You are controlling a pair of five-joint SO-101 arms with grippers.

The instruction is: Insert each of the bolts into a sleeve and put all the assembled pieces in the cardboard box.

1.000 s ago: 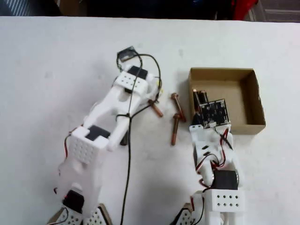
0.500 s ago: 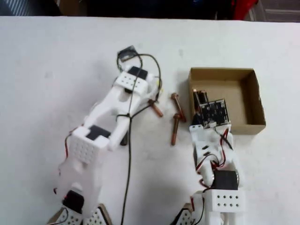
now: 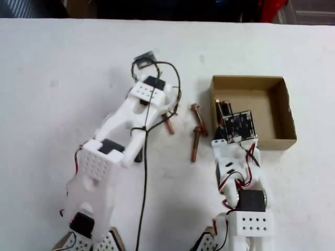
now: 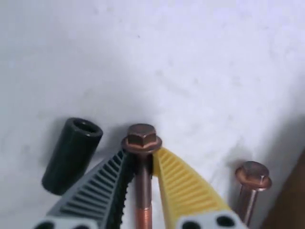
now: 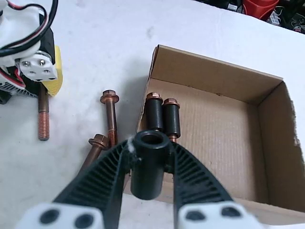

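- left pincer (image 4: 141, 157) pinching a copper-coloured hex-flange metal bolt (image 4: 141, 139) by the shank just under the head; head sits past the fingertips, and the threaded end pokes out clear of the fingers on the side opposite the head
- short black cylindrical sleeve (image 4: 71, 155) lies loose on the white table (image 4: 200, 57), just beside that pincer's grey finger (image 4: 95, 191); bore end open
- right pincer (image 5: 150, 149) clamped on a second black cylindrical sleeve (image 5: 148, 174); bore faces back toward the wrist camera; held at the near wall of the brown cardboard box (image 5: 214, 71)
- box lies just beyond the right pincer's tips; two sleeved bolts (image 5: 162, 114) lie side by side inside, against the wall on the left-pincer side
- two loose copper bolts (image 5: 110, 117) on the table between the pincers, close to the box's outer wall, the lower one's head near the right pincer's tips
- step in hand, my read: mating; one half in each pincer; two pieces done, roughly three bolts to go
- next move: bring the free threaded end in line with the held sleeve's bore; the axes need to match before pushing; grip is near the head, so the tip may wander; then drop the assembly into the box
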